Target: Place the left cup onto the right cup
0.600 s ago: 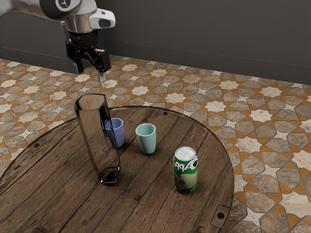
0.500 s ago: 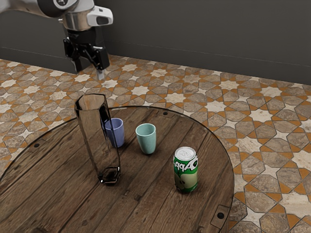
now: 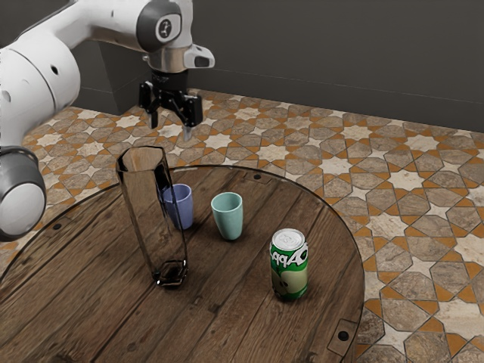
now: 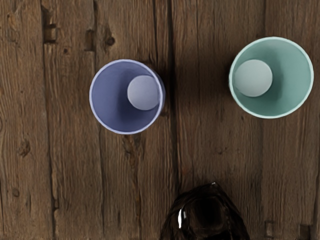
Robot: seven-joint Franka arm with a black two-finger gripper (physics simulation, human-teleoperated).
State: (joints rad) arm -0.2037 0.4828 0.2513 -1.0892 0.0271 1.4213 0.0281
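- Fingers (image 3: 186, 127) hang spread apart with nothing between them, in the upper left of the exterior frame, pointing down above the far edge of the counter (image 3: 227, 310).
- White arm (image 3: 45, 68) comes in from the left edge of that frame.
- Purple cup (image 3: 178, 206) (image 4: 127, 96), the left one, stands upright on the counter left of centre, well below the fingers and untouched.
- A tall dark glass vase (image 3: 151, 215) (image 4: 207, 215) stands just in front of the purple cup and hides its left side in the exterior frame.
- Teal cup (image 3: 228, 215) (image 4: 271, 77) stands upright near the purple cup, on its right, with bare wood between them.
- Both cups open upward and are empty in the wrist view.
- A green can (image 3: 289, 265) stands lower right of the teal cup, apart from it.
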